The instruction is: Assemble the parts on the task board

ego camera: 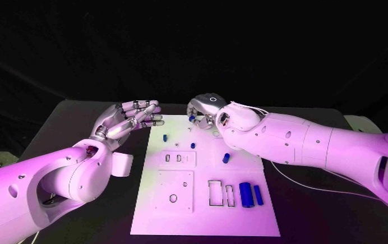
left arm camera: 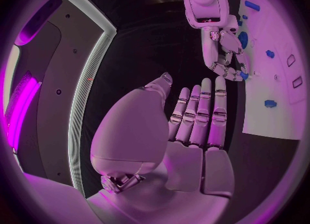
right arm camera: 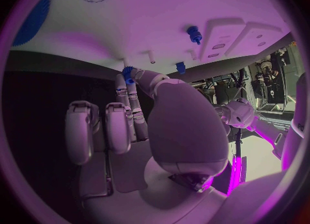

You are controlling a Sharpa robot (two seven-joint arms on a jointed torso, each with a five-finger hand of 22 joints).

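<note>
No writing or brand can be read on anything here.

The task board, a white plate, lies on the middle of a black table, and darkness closes in behind the table's far edge.

On the board, in the head view, I count five blue parts lying loose: one small piece toward 11 o'clock, another small piece just beside it nearer the centre, a short one toward 2 o'clock of the centre, and two longer cylinders side by side toward 4 o'clock, the thicker touching or nearly touching the thinner. There are also rectangular cut-outs just at 9 o'clock of those cylinders, and a raised square panel with a round hole.

The right hand reaches down over the board's far edge at 12 o'clock, and the right wrist view shows a small blue part pinched at its fingertips against the board's edge.

The left hand hovers above the table just off the board's far corner at 10 o'clock, palm sideways, its fingers straight, close together and grasping nothing.
</note>
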